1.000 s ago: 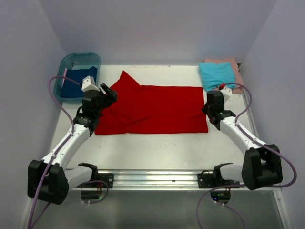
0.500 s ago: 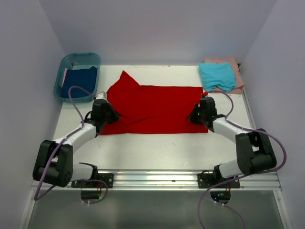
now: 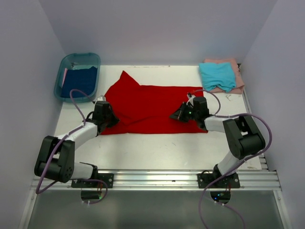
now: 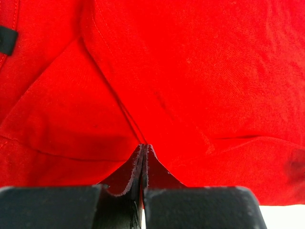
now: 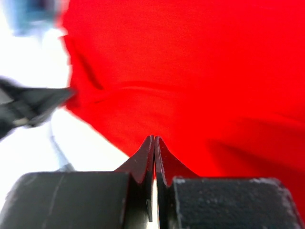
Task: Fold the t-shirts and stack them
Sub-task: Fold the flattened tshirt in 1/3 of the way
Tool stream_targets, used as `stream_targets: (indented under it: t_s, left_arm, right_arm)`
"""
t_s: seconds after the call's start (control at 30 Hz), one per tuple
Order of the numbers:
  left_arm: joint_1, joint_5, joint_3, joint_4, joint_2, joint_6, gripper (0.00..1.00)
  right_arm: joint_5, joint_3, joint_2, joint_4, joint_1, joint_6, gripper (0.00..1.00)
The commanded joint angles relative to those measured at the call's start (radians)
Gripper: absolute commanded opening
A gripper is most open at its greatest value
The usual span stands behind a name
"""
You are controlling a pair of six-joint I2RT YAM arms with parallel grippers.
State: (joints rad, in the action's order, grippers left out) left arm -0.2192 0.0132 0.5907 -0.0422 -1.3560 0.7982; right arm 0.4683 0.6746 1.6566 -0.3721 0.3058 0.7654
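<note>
The bright red t-shirt (image 3: 152, 107) lies spread on the middle of the table. My left gripper (image 3: 112, 119) is low at the shirt's left edge. In the left wrist view its tips (image 4: 144, 146) are shut, and a sliver of red cloth (image 4: 190, 71) shows between them. My right gripper (image 3: 176, 115) is over the right part of the shirt. Its tips (image 5: 153, 138) are also shut, with red cloth (image 5: 200, 71) in the slit; that view is blurred. A folded teal t-shirt (image 3: 217, 75) lies on a pale pink one (image 3: 237, 76) at the back right. A dark blue t-shirt (image 3: 78, 82) lies in the tub.
The teal plastic tub (image 3: 81, 56) stands at the back left corner. A metal rail (image 3: 152, 179) runs along the near edge between the arm bases. Walls close in the table on three sides. Bare table (image 3: 152, 150) lies in front of the shirt.
Both arms dropped low over the red shirt. The left gripper closed at the left edge. The right gripper then slid left over the shirt.
</note>
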Motion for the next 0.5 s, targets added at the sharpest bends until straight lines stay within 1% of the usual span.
stream_targets:
  t_s: [0.0,0.03,0.07,0.1,0.13,0.17,0.2,0.23,0.27,0.3,0.37,0.4,0.43,0.47]
  left_arm:
    - [-0.008,0.007,-0.017,0.019,-0.003,0.024,0.00]
    - [-0.009,0.001,-0.019,0.022,0.003,0.024,0.00]
    - [-0.011,-0.002,-0.019,0.022,0.006,0.022,0.00]
    - [-0.011,-0.001,-0.019,0.018,0.009,0.019,0.00]
    - [-0.014,0.004,-0.020,0.010,0.020,0.018,0.00]
    - [-0.014,0.011,-0.022,0.007,0.024,0.016,0.00]
    - [-0.014,0.017,-0.026,-0.002,0.031,0.012,0.00]
    - [-0.014,0.025,-0.029,-0.005,0.037,0.010,0.00]
    - [-0.014,0.040,-0.032,-0.011,0.038,0.010,0.00]
    - [-0.014,0.044,-0.038,-0.013,0.040,0.009,0.00]
    - [-0.014,0.045,-0.046,-0.010,0.044,0.010,0.00]
    - [-0.014,0.044,-0.052,-0.008,0.046,0.013,0.00]
    - [-0.014,0.042,-0.054,-0.005,0.046,0.013,0.00]
    - [-0.014,0.039,-0.057,-0.005,0.047,0.013,0.00]
  right_arm:
    - [0.200,0.043,0.061,-0.339,0.029,0.146,0.00]
    - [0.204,0.057,0.068,-0.344,0.051,0.150,0.00]
    - [0.214,0.077,0.074,-0.314,0.068,0.140,0.00]
    - [0.223,0.138,0.087,-0.282,0.084,0.124,0.00]
    - [0.231,0.175,0.101,-0.246,0.125,0.083,0.00]
    - [0.233,0.218,0.112,-0.143,0.150,0.054,0.00]
    - [0.207,0.318,0.135,-0.066,0.176,0.011,0.00]
    - [0.169,0.373,0.147,0.025,0.229,-0.092,0.00]
    - [0.132,0.481,0.161,0.192,0.255,-0.142,0.00]
    - [0.078,0.529,0.182,0.255,0.278,-0.182,0.00]
    - [0.056,0.644,0.251,0.368,0.317,-0.238,0.00]
    - [0.046,0.683,0.274,0.412,0.326,-0.250,0.02]
    - [0.009,0.721,0.323,0.456,0.349,-0.288,0.20]
    - [-0.017,0.761,0.345,0.546,0.363,-0.310,0.23]
